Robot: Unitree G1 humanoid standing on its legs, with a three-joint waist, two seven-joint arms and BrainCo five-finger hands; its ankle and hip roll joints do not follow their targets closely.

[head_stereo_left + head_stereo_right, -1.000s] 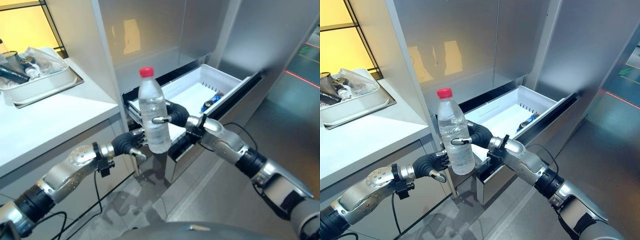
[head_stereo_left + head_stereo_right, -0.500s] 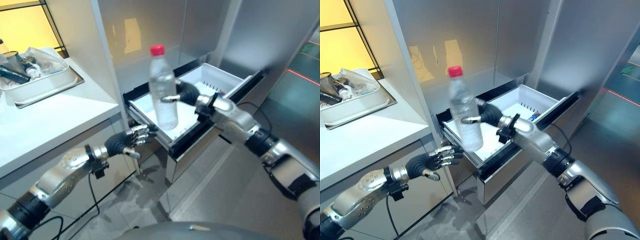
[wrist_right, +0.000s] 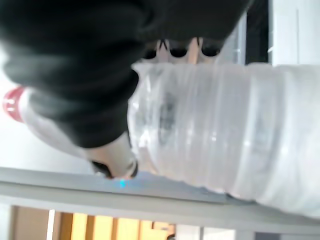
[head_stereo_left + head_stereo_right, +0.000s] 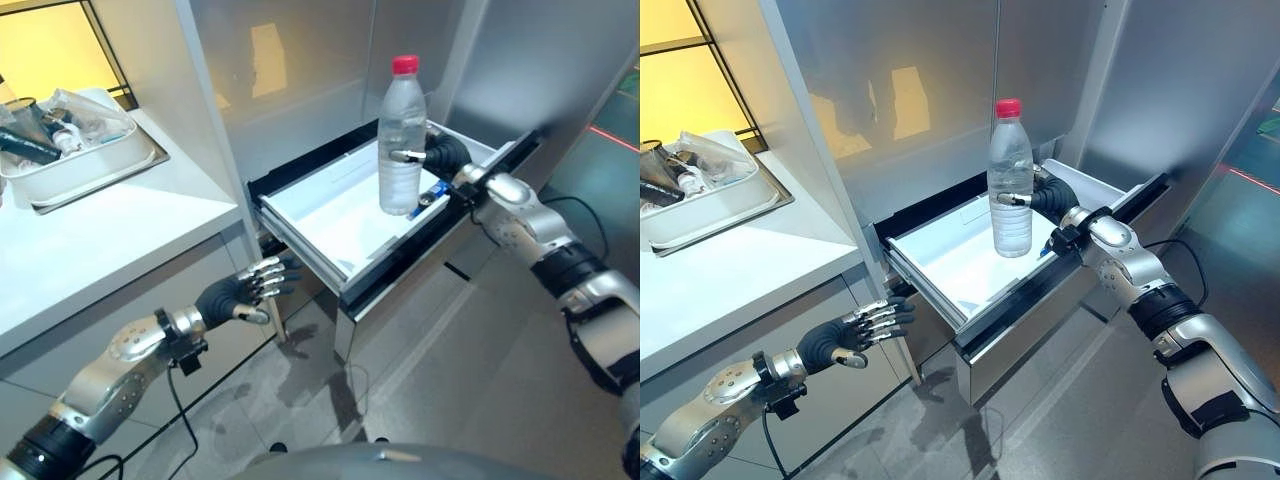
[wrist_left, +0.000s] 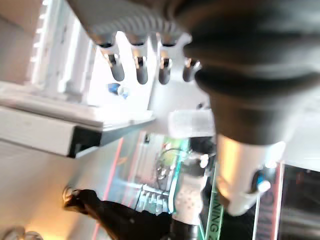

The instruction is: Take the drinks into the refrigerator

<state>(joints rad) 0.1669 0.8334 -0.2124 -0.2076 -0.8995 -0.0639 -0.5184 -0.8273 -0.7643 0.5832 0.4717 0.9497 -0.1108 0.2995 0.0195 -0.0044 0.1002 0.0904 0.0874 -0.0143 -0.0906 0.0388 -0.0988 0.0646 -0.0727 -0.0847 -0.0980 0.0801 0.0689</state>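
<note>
- On the far left, a tray [image 4: 100,165] of clutter sits on the white desk [image 4: 110,235]; it plays no part in this step.
- The left hand [image 4: 240,293] hangs low in front of the desk, near the drawer's left corner, fingers spread and loose, holding nothing.
- The drawer [image 4: 330,215] of the refrigerator stands pulled out, its white floor bare on the left and a small blue item [image 4: 432,191] lying toward the right.
- The bottle [image 4: 401,135], clear with a red cap, is upright in the air above the drawer's right part, not yet resting in it.
- The right hand [image 4: 441,155] has its fingers and thumb wrapped round the bottle's body.
- By my reading, the step in hand is carrying over; next it must lower the bottle onto bare floor, clear of the blue item, then let go.
</note>
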